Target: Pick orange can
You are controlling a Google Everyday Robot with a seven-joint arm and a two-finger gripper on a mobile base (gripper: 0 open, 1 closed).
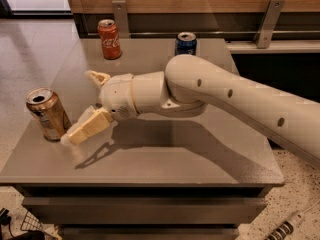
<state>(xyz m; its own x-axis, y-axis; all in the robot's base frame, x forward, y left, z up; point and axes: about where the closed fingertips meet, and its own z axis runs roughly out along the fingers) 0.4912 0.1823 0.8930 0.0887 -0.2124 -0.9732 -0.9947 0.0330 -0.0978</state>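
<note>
The orange can (48, 114) stands upright near the left edge of the grey table (165, 154), bronze-toned with a silver top. My gripper (78, 106) is just to its right, low over the table, with its fingers spread open and pointing left. The lower finger (87, 128) reaches almost to the can's base; I cannot tell whether it touches. The upper finger (97, 77) is farther back, apart from the can. Nothing is held.
A red Coca-Cola can (109, 39) stands at the table's back left and a dark blue can (186, 43) at the back middle. My arm (235, 101) crosses the table from the right. A wooden wall with metal brackets (268, 14) runs behind.
</note>
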